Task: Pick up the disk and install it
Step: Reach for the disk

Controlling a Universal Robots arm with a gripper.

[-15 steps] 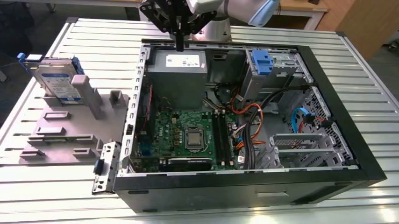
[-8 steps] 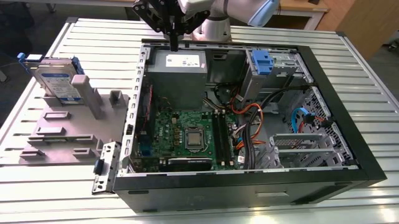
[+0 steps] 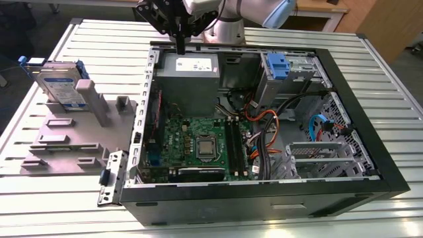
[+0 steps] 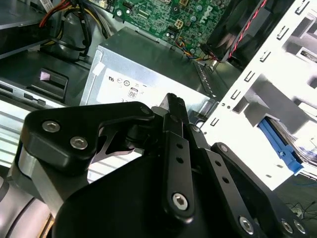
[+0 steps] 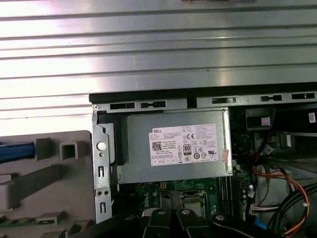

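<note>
Hand over case edge; disk upright in stand, apart.

A metal table of long ribbed slats takes most of the exterior view. Its near edge shines with bright light, and in the first wrist view the slats glare almost white. Behind the table is a dark grey floor. At the exterior view's right stands brown wooden furniture.
</note>
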